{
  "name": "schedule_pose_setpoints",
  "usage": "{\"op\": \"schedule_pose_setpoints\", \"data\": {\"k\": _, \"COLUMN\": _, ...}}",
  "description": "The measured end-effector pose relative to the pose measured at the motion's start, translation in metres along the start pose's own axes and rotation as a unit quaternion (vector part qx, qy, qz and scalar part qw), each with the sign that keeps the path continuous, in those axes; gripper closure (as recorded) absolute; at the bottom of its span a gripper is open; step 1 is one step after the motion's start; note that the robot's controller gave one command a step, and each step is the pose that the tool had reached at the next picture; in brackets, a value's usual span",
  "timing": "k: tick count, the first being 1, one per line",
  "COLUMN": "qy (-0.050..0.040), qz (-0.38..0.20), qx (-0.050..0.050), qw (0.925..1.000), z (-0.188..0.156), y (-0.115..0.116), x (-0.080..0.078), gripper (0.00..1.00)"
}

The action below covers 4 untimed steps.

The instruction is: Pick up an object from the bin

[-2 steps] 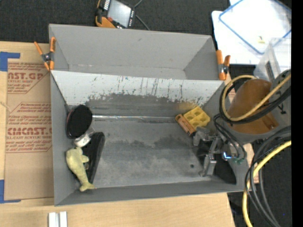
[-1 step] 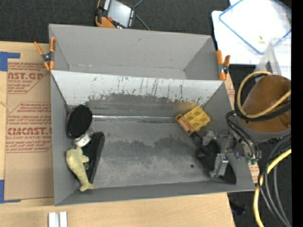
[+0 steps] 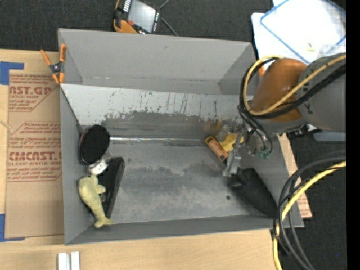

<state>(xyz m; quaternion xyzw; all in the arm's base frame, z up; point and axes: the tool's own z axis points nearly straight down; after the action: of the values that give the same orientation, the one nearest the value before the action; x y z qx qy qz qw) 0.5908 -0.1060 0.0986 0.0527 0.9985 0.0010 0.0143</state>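
Observation:
My gripper (image 3: 233, 164) hangs low at the right side of the bin, close to the floor. Just to its upper left lies a small brown cylinder (image 3: 215, 147), with a yellow piece (image 3: 228, 142) touching it on the right. A black flat thing (image 3: 254, 192) lies below the gripper against the bin's right wall. The view does not show anything held in the gripper.
At the left wall sit a black round disc (image 3: 93, 143), a black wedge (image 3: 113, 180) with a small white cap (image 3: 98, 166) at its top, and a pale yellow toy fish (image 3: 93, 200). The arm with its orange cover and cables reaches over the right rim.

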Motion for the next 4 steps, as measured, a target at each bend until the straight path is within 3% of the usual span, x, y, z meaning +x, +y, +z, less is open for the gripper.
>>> {"op": "schedule_pose_setpoints", "data": {"k": 1, "qy": -0.0027, "qz": 0.134, "qx": -0.011, "qw": 0.9909, "z": 0.0181, "y": -0.0317, "x": 0.0800, "gripper": 0.00}}
{"op": "schedule_pose_setpoints", "data": {"k": 2, "qy": -0.0025, "qz": 0.130, "qx": -0.007, "qw": 0.9915, "z": 0.0191, "y": -0.0358, "x": 0.0777, "gripper": 1.00}}
{"op": "schedule_pose_setpoints", "data": {"k": 4, "qy": 0.0010, "qz": 0.130, "qx": -0.007, "qw": 0.9915, "z": 0.0107, "y": -0.0356, "x": 0.0794, "gripper": 1.00}}
